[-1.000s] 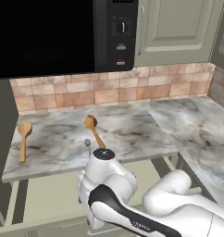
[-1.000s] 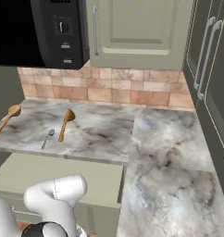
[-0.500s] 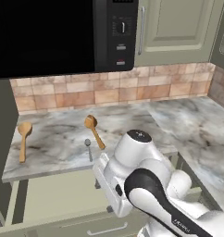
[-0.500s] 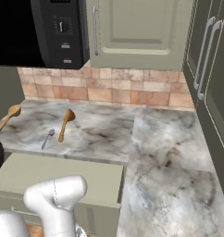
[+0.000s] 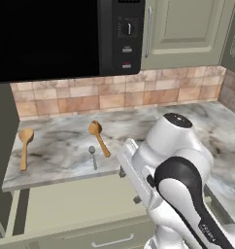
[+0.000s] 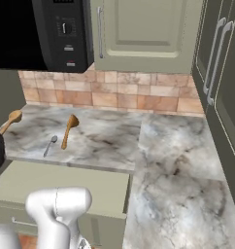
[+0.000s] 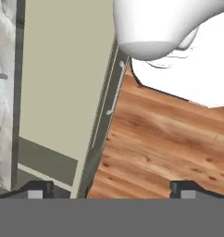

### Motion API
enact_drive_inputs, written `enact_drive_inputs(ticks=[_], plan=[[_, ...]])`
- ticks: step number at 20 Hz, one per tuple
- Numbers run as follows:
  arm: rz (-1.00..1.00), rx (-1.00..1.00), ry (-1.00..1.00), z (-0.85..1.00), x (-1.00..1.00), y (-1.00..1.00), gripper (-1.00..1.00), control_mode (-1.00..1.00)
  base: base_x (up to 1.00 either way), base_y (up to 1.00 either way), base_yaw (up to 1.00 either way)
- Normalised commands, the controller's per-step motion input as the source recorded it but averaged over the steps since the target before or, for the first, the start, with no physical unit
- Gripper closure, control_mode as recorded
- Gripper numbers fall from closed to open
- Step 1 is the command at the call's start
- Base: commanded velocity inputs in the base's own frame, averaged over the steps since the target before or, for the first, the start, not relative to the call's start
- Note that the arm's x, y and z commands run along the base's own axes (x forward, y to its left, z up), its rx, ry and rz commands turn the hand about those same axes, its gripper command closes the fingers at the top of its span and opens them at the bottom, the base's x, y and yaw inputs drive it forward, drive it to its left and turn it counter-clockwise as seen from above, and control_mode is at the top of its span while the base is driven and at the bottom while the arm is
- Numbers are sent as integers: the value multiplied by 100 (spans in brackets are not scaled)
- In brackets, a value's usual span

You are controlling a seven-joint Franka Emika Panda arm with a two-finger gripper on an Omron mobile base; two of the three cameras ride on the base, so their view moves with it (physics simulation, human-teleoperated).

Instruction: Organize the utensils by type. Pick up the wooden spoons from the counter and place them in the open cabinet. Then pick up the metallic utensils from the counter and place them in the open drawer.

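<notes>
Two dark fingers (image 7: 112, 190) are seen spread wide and empty above the wood floor (image 7: 160, 139), beside the open drawer (image 7: 63, 83) with its bar handle (image 7: 115, 88). Over the last second the arm (image 5: 180, 175) has been raised and swung across the left base view, so the first pick is judged not yet begun. On the surface (image 5: 66, 151) lie the near wooden spoon (image 5: 99, 137), the metal spoon (image 5: 93, 155) just beside it, and the far wooden spoon (image 5: 25, 146). The open cabinet cannot be made out
</notes>
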Motion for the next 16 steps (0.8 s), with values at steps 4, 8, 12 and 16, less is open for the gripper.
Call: enact_drive_inputs(ticks=[4, 8, 12, 16], plan=[[0, -17, 1, 12, 19, -66, -100, -100, 0, 0, 0], [2, -13, 6, 14, 46, -63, -100, -100, 0, 0, 0], [9, -5, 3, 11, 72, -50, -100, -100, 0, 0, 0], [25, -7, 0, 0, 78, -25, -100, -100, 0, 0, 0]])
